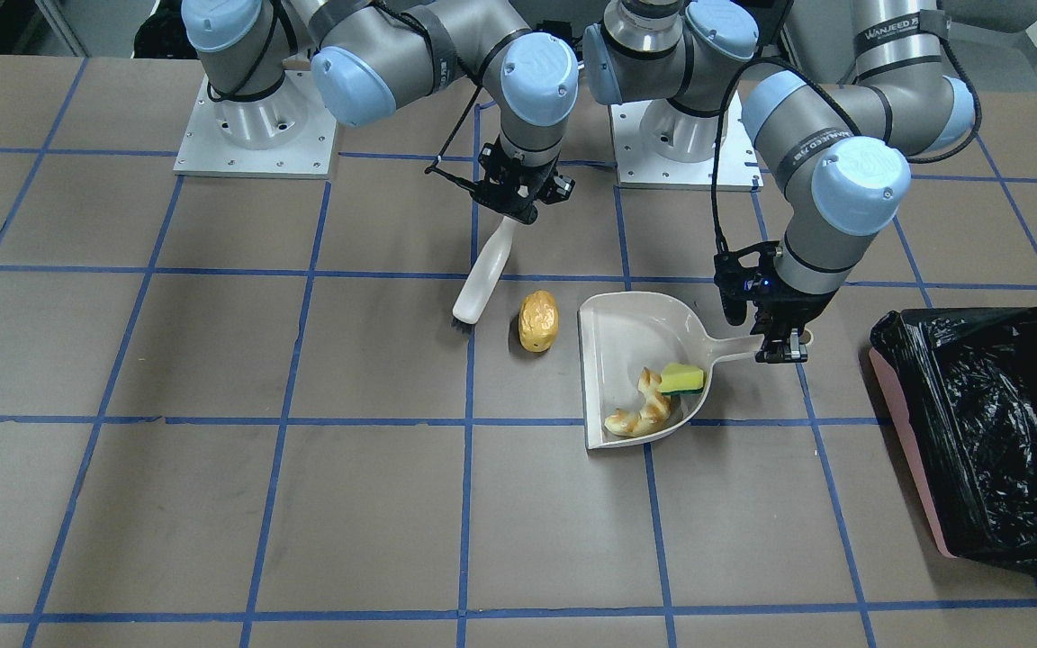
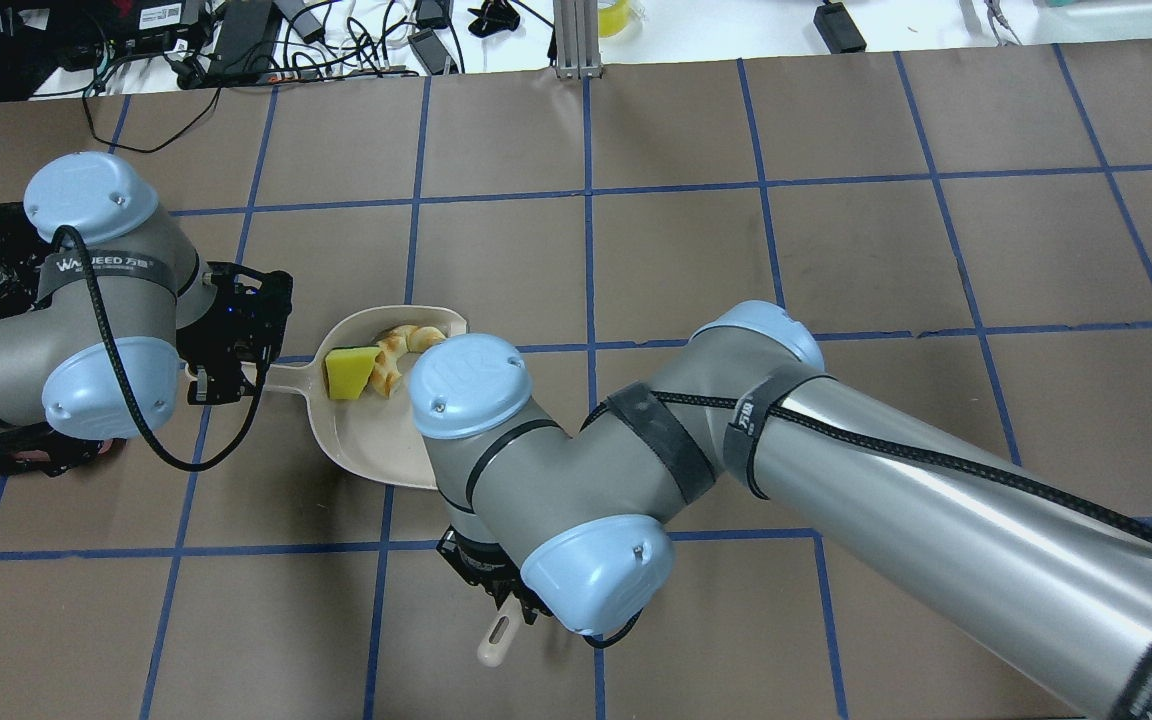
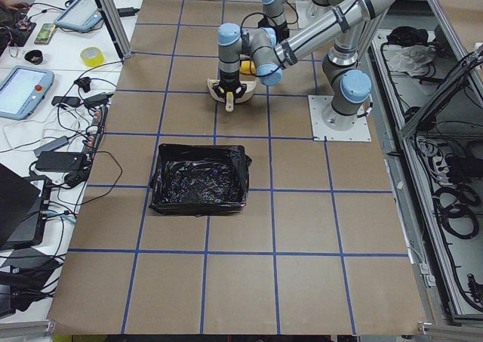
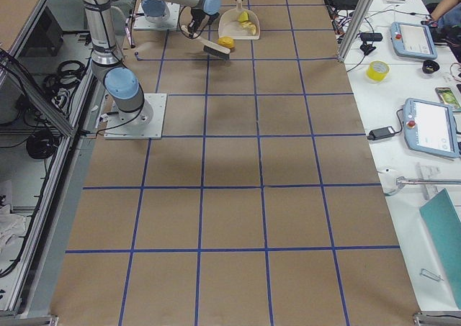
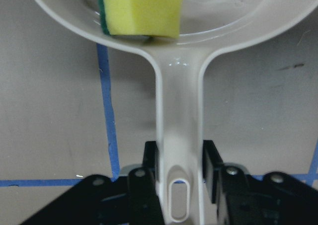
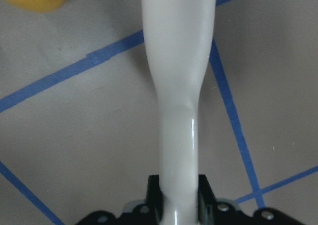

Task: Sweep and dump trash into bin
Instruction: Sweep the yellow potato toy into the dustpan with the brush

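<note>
Left fingers (image 5: 150,160) clamp the dustpan (image 1: 617,333) handle, mouth facing the potato (image 1: 538,320) at its 9 o'clock (front view), croissant (image 1: 640,414) & sponge (image 1: 682,378) inside, while right fingers (image 6: 155,190) grip the brush (image 1: 482,274) beyond it, prob. to push; bin (image 1: 987,423) at 3 o'clock on worktop (image 1: 212,495).

Silver-grey tubular arms (image 2: 886,470), pale-blue joint caps (image 2: 466,385), black braided cables (image 2: 112,352), white WANJEED lettering (image 2: 96,264).

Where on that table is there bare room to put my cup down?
Wide bare table lies past the brush, away from the dustpan, and on the dustpan's side opposite the robot. Crowded: brush, potato-like lump, dustpan and the left hand cluster mid-table; the bin stands beyond it, with bare table past the bin.
</note>
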Controlling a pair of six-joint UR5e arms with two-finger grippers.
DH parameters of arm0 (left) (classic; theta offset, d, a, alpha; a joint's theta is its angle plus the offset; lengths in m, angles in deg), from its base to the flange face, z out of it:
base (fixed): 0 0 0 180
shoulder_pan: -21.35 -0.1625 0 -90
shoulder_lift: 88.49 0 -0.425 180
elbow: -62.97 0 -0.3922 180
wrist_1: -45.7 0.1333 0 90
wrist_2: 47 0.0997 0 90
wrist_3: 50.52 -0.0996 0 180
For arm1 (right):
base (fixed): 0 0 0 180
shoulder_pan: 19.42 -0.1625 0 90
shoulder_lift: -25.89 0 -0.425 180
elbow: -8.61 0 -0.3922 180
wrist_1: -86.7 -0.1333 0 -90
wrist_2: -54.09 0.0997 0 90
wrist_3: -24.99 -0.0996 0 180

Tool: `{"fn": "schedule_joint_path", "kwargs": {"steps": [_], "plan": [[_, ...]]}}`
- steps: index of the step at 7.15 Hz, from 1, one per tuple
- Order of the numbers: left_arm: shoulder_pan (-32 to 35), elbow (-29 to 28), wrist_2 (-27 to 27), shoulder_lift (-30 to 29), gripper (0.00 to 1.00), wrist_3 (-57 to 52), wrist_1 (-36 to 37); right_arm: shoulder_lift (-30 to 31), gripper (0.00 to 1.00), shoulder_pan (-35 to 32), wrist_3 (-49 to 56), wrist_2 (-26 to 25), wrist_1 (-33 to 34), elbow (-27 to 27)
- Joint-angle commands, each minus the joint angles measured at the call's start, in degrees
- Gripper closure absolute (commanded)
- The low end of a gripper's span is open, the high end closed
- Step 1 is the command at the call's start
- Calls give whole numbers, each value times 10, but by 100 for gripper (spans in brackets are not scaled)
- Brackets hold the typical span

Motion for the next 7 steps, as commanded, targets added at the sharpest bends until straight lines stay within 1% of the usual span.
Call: {"fn": "schedule_joint_path", "kwargs": {"steps": [1,3,4,6,7], "plan": [[0,24,2,23,100,0,1,-61,99,-1,10,0,71,-28],[1,25,2,24,100,3,1,-106,98,-14,28,1,64,-96],[1,26,2,24,100,4,1,-115,98,-28,77,-1,63,-117],[1,25,1,23,100,4,1,-121,98,-37,207,-6,72,-125],[0,25,1,22,100,2,1,-119,97,-39,239,-8,69,-125]]}}
